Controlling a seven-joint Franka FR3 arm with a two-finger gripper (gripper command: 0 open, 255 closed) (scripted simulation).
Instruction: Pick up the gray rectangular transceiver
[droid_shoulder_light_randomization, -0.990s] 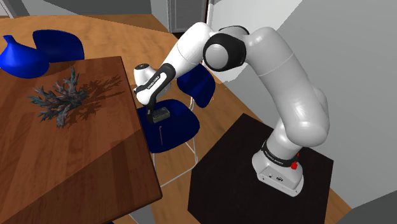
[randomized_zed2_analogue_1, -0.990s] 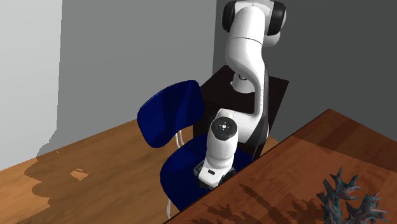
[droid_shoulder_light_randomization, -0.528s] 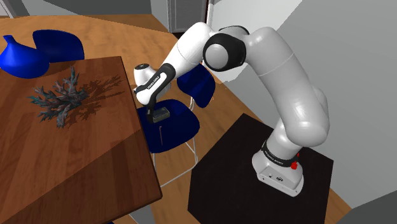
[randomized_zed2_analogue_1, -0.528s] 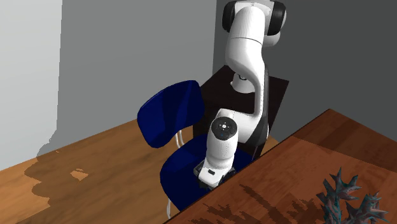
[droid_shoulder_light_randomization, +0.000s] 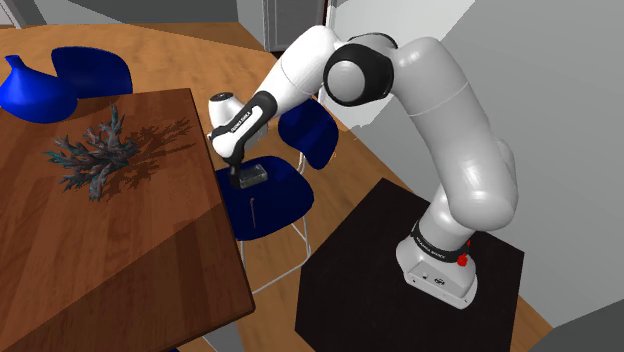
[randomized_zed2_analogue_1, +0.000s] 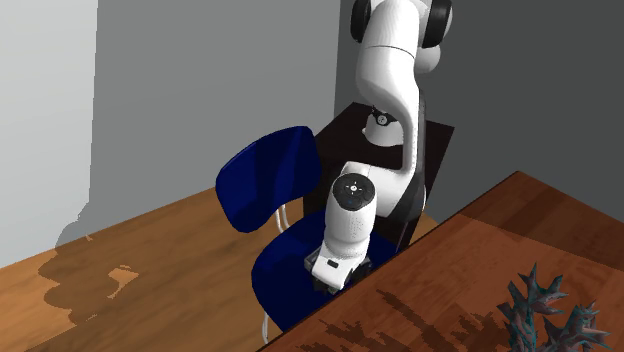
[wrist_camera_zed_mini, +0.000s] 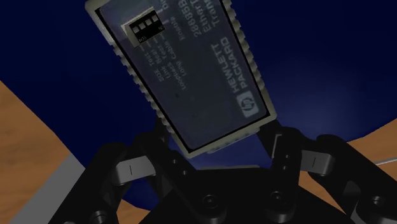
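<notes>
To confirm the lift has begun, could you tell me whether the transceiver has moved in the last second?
Yes. In the shoulder view the transceiver, clasped by the end effector, has risen slightly above the blue chair seat.

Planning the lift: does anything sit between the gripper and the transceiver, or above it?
Nothing visible does. The gripper clasps the gray transceiver by its end at the blue chair seat; the wooden table stands beside it, not over it.
</notes>
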